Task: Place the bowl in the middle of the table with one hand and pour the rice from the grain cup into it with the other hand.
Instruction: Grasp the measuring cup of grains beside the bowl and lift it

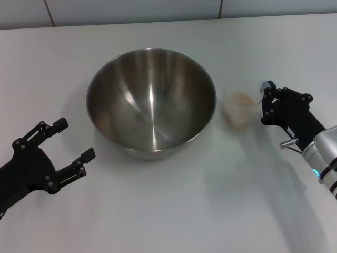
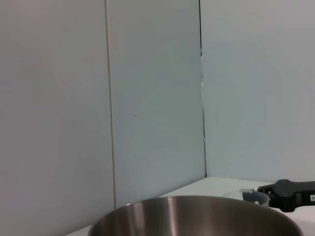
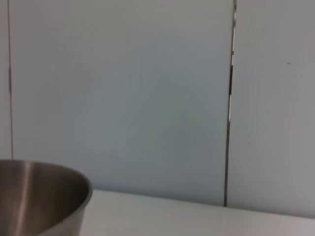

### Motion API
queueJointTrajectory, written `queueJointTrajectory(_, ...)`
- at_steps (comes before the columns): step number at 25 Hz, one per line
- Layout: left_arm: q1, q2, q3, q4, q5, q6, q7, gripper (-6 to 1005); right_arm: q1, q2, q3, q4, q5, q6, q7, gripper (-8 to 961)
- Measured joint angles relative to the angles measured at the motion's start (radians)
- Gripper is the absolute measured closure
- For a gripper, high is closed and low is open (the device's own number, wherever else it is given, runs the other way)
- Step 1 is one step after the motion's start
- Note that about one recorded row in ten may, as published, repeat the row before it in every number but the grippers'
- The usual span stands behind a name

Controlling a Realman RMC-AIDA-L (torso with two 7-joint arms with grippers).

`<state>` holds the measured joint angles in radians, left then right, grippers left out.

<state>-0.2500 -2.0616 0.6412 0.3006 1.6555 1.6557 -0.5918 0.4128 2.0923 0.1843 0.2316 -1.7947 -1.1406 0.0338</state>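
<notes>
The steel bowl (image 1: 151, 103) stands upright and empty in the middle of the white table (image 1: 184, 211). The clear grain cup (image 1: 238, 109) is in my right gripper just right of the bowl, holding a pale heap of rice (image 1: 240, 100). My right gripper (image 1: 265, 103) is nearly closed, pinching the cup's wall on its right. My left gripper (image 1: 73, 139) is open and empty, low over the table left of and nearer than the bowl. The bowl's rim shows in the left wrist view (image 2: 197, 216) with the right gripper (image 2: 266, 195) beyond it. The bowl's wall also shows in the right wrist view (image 3: 39, 196).
A pale panelled wall (image 1: 158, 10) runs along the table's far edge. Bare tabletop lies in front of the bowl and on both sides of it.
</notes>
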Motion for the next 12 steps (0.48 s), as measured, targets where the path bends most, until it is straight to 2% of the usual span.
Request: queueJointTrajectory(12, 0.008, 0.0, 0.007, 0.0, 0.002, -0.002, 0.001, 158, 0.007, -0.011, 0.066, -0.012, 0.002, -0.231, 0.007, 912)
